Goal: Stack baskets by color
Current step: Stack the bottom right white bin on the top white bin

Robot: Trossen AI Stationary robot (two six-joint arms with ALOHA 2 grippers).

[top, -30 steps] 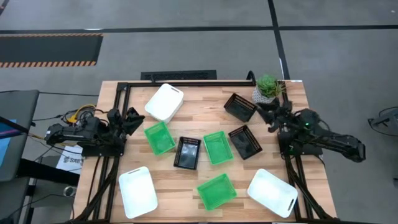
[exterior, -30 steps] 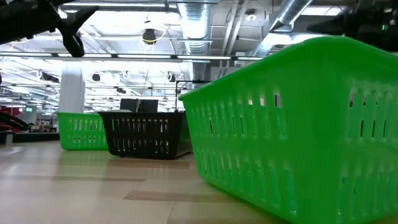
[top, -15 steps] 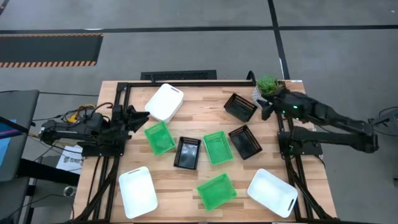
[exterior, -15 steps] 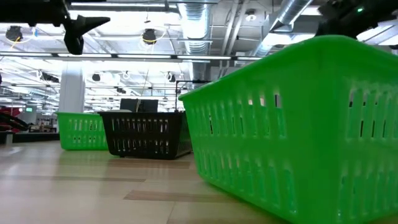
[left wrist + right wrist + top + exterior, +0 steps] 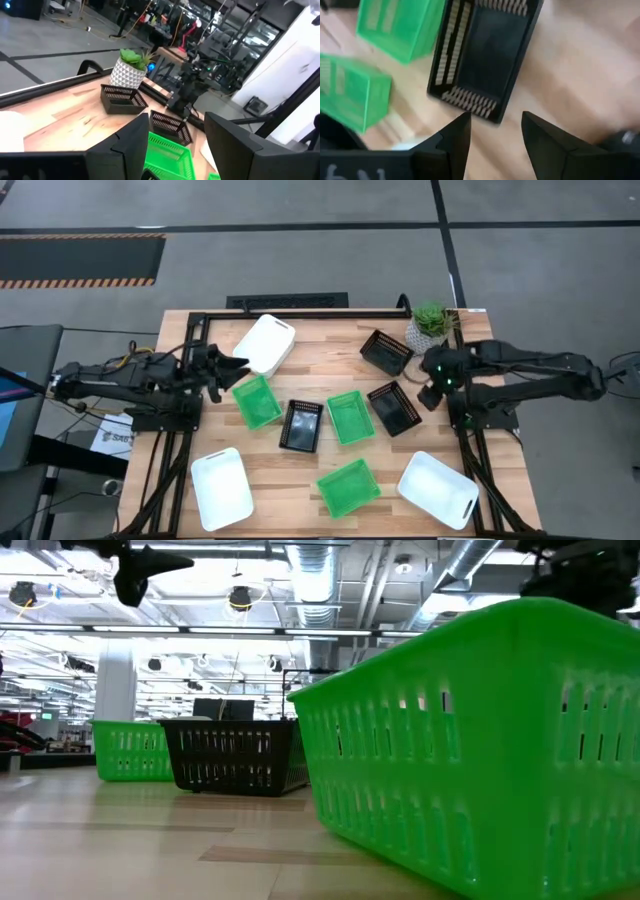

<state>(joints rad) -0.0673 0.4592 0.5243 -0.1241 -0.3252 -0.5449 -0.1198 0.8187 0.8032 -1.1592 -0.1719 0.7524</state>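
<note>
Nine baskets are lying separately on the wooden table (image 5: 300, 480), none stacked. Taking the small potted plant (image 5: 430, 322) at the table's far right corner as the landmark: one black basket (image 5: 386, 351) is sitting just beside it, tilted diagonally. A second black basket (image 5: 394, 408) is lying nearer the front from the plant, its long axis also diagonal. A third black basket (image 5: 302, 425) is farther across, running nearly front to back.

The right gripper (image 5: 428, 394) is hovering over the table edge beside the second black basket, fingers spread and holding nothing; its wrist view is showing that basket (image 5: 485, 55) lengthwise ahead, with green baskets (image 5: 400, 25) beyond, detail the high view lacks.

The left gripper (image 5: 236, 365) is reaching out, well apart from the plant, between a white basket (image 5: 265, 344) and a green basket (image 5: 256, 401), fingers parted and empty. Its wrist view is looking across to the plant (image 5: 131, 67).

The low view is showing the latticed sides of a close green basket (image 5: 480, 750), with a black basket and another green one beyond.
</note>
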